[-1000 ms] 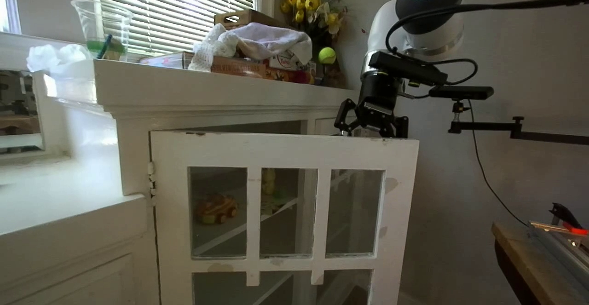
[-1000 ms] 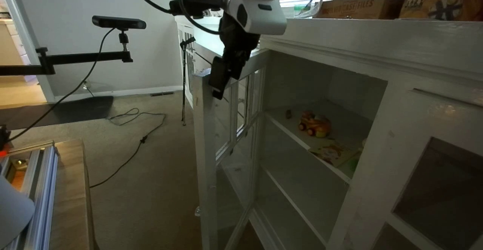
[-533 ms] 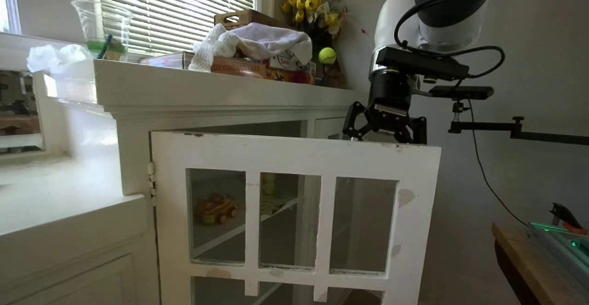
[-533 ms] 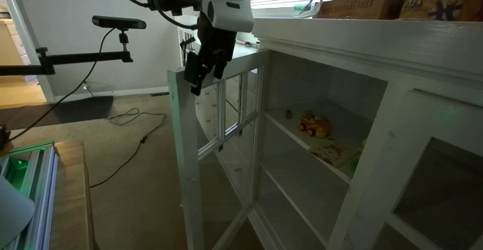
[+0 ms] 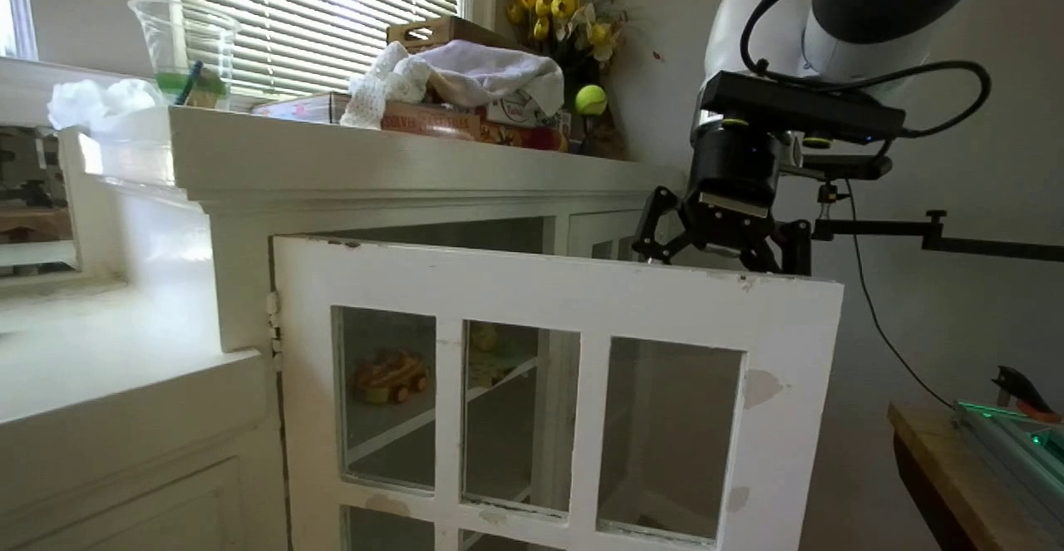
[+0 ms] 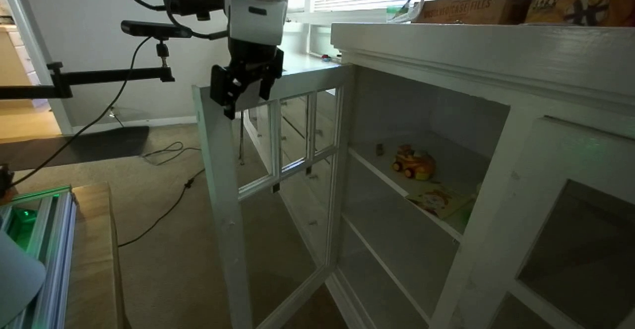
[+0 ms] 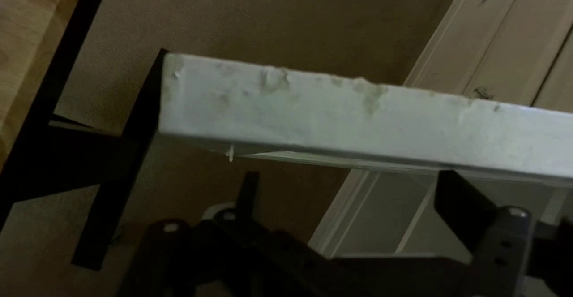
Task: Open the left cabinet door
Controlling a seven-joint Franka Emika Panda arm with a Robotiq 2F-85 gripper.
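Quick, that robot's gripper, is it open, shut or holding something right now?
Gripper: open, jaws spread apart with nothing held between them, beside the inner face of the left cabinet door.

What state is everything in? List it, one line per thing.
Left cabinet door: open, swung out
Neighbouring cabinet door: closed
Gripper: open, by the left cabinet door's top edge
Toy car: standing on its wheels
Window blinds: lowered
Clear cup: upright
Cloth: draped loosely
Floor cable: lying loose
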